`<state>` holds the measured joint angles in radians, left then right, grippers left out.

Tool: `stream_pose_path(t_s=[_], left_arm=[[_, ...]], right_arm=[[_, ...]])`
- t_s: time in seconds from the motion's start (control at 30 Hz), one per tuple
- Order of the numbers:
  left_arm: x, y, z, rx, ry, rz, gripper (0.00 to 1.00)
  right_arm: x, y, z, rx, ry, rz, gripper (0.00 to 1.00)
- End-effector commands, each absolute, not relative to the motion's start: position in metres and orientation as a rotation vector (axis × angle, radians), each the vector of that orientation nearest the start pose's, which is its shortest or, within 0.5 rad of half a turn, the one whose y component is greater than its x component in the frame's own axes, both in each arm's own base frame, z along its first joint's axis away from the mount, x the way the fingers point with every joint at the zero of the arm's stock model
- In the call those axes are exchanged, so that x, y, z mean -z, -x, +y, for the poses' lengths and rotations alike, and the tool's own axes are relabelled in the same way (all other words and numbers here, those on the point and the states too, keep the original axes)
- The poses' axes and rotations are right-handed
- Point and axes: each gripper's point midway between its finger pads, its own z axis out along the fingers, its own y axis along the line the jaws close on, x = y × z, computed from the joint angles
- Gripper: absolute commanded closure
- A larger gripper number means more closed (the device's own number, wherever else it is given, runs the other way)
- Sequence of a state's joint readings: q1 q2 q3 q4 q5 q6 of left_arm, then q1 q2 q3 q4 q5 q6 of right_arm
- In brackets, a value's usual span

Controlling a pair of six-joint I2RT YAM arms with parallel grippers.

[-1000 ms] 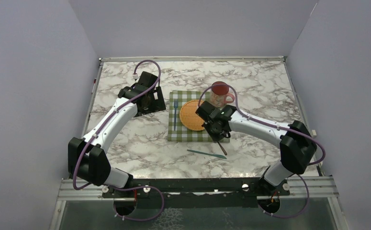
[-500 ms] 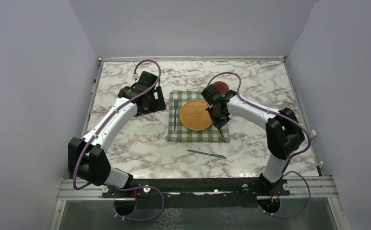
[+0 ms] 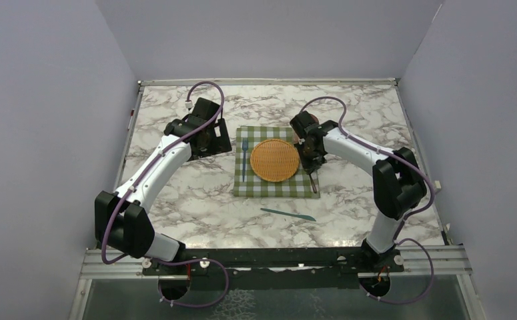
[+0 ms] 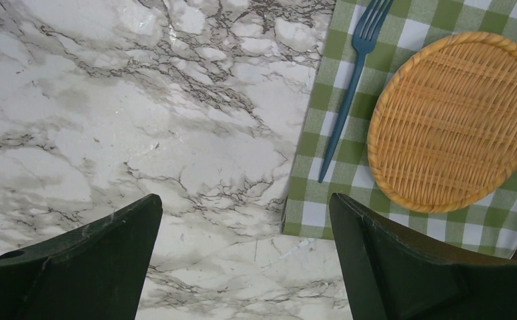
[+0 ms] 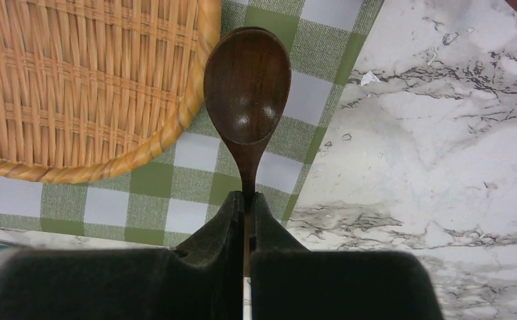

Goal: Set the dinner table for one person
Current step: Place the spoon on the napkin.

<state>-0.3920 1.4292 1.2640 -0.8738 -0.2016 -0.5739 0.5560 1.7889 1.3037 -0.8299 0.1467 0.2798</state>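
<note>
My right gripper (image 5: 245, 197) is shut on the neck of a dark wooden spoon (image 5: 247, 87). The spoon's bowl lies over the right strip of the green-and-white checked cloth (image 5: 155, 180), just beside the woven plate (image 5: 75, 80). From above, this gripper (image 3: 307, 155) is at the plate's (image 3: 275, 160) right side and the spoon's handle (image 3: 313, 183) trails toward the near edge. A blue fork (image 3: 244, 160) lies on the cloth left of the plate. My left gripper (image 4: 245, 207) hangs open over the marble dinner table (image 4: 142, 120), left of the cloth.
A teal knife (image 3: 287, 214) lies on the marble in front of the cloth (image 3: 269, 188). The right arm covers the spot behind the cloth's back right corner, where a bit of dark red (image 3: 307, 121) shows. Purple walls enclose the table (image 3: 175, 200).
My right arm has carried the spoon from the cloth's near right corner back along its right edge, and it now hides the mug. The left arm has not moved.
</note>
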Motion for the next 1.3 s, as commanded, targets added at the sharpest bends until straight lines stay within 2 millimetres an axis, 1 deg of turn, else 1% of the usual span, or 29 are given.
stream_pose_path(t_s=[0.0, 0.47, 0.73, 0.87, 1.1, 1.27], left_arm=[[-0.173, -0.32, -0.118, 0.129, 0.292, 2.533, 0.01], [-0.177, -0.314, -0.115, 0.121, 0.291, 2.535, 0.01], [-0.179, -0.316, -0.115, 0.117, 0.286, 2.535, 0.01], [-0.178, -0.316, -0.115, 0.117, 0.287, 2.539, 0.01], [-0.174, -0.316, -0.115, 0.11, 0.289, 2.55, 0.01], [-0.172, -0.319, -0.117, 0.11, 0.282, 2.557, 0.01]], right_arm=[[-0.06, -0.314, 0.184, -0.005, 0.354, 2.801, 0.99], [-0.051, -0.331, 0.188, -0.036, 0.286, 2.811, 0.99], [-0.054, -0.342, 0.182, -0.012, 0.206, 2.808, 1.0], [-0.054, -0.341, 0.181, -0.022, 0.162, 2.812, 0.99], [-0.049, -0.329, 0.181, -0.062, 0.071, 2.837, 0.99], [-0.045, -0.328, 0.184, -0.086, 0.012, 2.842, 0.99]])
